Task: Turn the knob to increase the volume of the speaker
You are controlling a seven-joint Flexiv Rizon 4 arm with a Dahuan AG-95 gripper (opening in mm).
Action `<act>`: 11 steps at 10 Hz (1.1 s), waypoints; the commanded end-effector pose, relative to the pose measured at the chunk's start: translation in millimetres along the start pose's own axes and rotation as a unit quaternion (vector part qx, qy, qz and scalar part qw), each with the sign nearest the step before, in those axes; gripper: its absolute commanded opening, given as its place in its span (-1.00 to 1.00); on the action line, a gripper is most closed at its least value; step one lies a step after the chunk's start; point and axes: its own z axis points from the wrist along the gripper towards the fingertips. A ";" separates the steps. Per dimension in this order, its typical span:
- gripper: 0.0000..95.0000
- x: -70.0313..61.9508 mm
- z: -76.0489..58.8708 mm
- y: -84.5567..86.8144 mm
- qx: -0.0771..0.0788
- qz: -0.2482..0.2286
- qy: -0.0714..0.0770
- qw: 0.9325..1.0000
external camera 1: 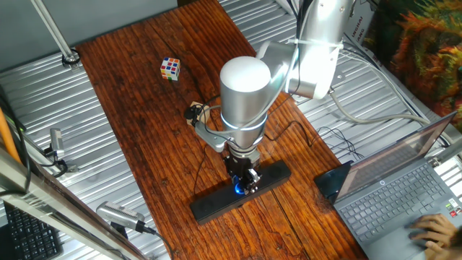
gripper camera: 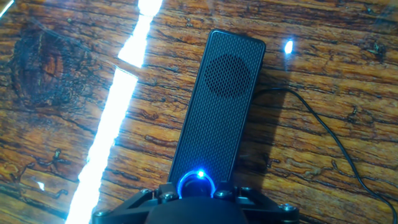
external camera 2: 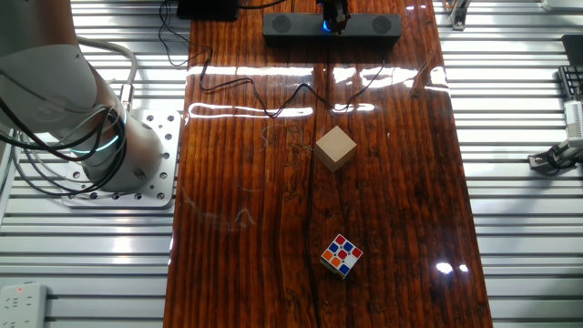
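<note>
The speaker [external camera 1: 213, 204] is a long black soundbar lying on the wooden table near its front edge. It also shows at the far end of the table in the other fixed view [external camera 2: 375, 25] and stretches away from the hand in the hand view [gripper camera: 217, 106]. The knob [gripper camera: 198, 184], ringed with blue light, sits at the speaker's centre and glows under the hand [external camera 1: 238, 190] [external camera 2: 325, 26]. My gripper [gripper camera: 196, 194] stands straight down over the knob [external camera 1: 244, 182] [external camera 2: 333, 16]. One finger sits close against each side of the knob, closed on it.
A Rubik's cube [external camera 1: 170, 68] [external camera 2: 342, 256] and a plain wooden cube [external camera 2: 335, 148] lie on the table away from the speaker. The thin black speaker cable [gripper camera: 323, 130] [external camera 2: 273, 100] trails over the wood. An open laptop [external camera 1: 404, 195] with a person's hand [external camera 1: 437, 230] on it is at the right.
</note>
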 end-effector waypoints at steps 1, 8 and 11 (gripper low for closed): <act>-0.60 0.0 0.1 0.0 0.000 0.001 -0.001 1.000; -1.00 0.1 0.3 0.0 -0.002 0.009 -0.009 1.000; -1.00 0.1 0.3 0.0 -0.004 0.020 -0.014 1.000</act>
